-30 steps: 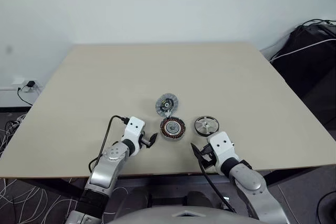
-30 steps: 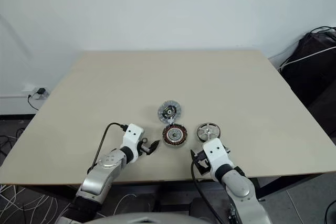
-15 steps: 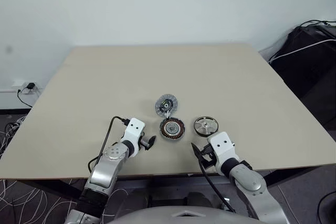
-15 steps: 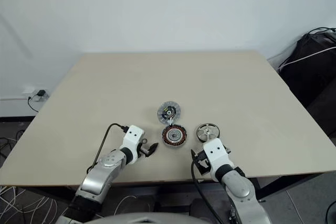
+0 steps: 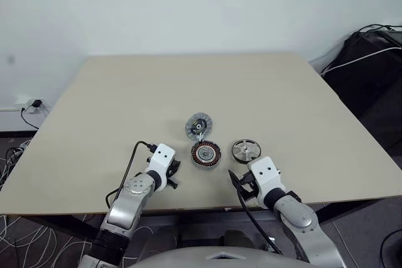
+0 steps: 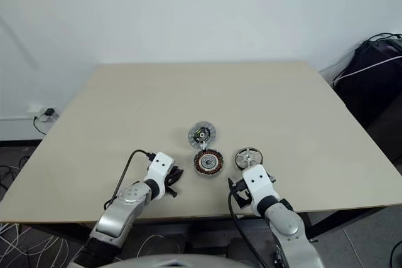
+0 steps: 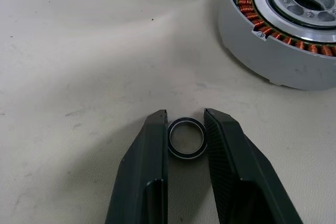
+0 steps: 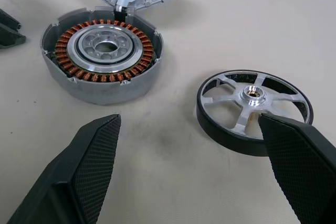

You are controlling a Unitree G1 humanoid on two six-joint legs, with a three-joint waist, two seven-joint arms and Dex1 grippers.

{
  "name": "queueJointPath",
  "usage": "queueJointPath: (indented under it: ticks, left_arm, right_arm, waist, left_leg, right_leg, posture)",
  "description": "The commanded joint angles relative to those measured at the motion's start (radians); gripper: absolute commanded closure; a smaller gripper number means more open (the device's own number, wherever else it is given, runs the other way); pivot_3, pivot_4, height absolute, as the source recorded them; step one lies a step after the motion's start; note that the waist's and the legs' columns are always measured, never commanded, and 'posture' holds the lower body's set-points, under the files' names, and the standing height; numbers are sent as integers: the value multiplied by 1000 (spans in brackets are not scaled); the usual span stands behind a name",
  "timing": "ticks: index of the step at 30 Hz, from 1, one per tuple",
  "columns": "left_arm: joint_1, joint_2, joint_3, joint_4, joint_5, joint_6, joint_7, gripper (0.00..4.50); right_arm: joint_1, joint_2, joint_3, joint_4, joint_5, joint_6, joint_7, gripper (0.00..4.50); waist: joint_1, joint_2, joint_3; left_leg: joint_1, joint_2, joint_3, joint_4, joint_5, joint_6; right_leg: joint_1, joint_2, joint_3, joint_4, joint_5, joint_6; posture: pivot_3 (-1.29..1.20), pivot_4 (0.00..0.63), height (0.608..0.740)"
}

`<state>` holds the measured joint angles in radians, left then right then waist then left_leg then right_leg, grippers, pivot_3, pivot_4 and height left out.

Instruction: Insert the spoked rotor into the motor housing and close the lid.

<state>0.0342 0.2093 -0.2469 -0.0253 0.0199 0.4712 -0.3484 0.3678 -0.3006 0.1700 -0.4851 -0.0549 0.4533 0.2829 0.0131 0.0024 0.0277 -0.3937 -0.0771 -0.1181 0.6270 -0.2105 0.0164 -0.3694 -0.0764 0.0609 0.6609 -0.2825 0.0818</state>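
Observation:
The motor housing [image 5: 206, 154], a round puck with copper windings, lies on the table near its front edge. Behind it rests the lid [image 5: 198, 126], its face with small dark parts turned up. To the right of the housing lies the spoked rotor [image 5: 245, 149]. My left gripper [image 7: 185, 114] is low on the table to the left of the housing [image 7: 294, 24], shut on a tiny loose ring [image 7: 187, 155] whose sides touch both fingers. My right gripper [image 8: 188, 121] is wide open and holds nothing, just short of the rotor [image 8: 254, 106] and the housing [image 8: 102, 56].
The beige table [image 5: 125, 92] stretches far back and to both sides. A black bag [image 5: 370, 61] sits off the table's right edge. A wall socket with a plug [image 5: 28, 101] is at the left, low on the wall, and cables lie on the floor.
My left gripper's fingers have drawn together from wide open until they touch the small ring. The right arm and the three parts have stayed put.

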Motion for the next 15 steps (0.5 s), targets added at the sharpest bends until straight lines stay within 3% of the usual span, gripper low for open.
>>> queueJointPath:
  ticks: [1,6,15]
  left_arm:
    - [13,11,38,-24,-6,5,16,3830]
    - [4,-7,67,-112,-63,-43,-21,3830]
    - [-46,5,-29,-205,-149,-43,-199,3830]
  right_arm:
    - [-12,5,-3,-40,0,-1,-7,0]
    - [-12,5,-4,-40,0,0,-7,0]
    - [-17,9,4,-34,-2,-4,-9,0]
  waist:
    - [-1,0,0]
    - [2,-2,2]
    - [6,-4,3]
  left_leg:
    - [0,0,0,0,0,0]
    - [-1,0,0,0,0,0]
    - [-1,0,0,-1,0,0]
  right_leg:
    - [0,0,0,0,0,0]
    - [-1,0,0,0,0,0]
    - [-1,0,0,-1,0,0]
  posture:
    - [0,0,740]
    - [0,0,740]
    - [0,0,740]
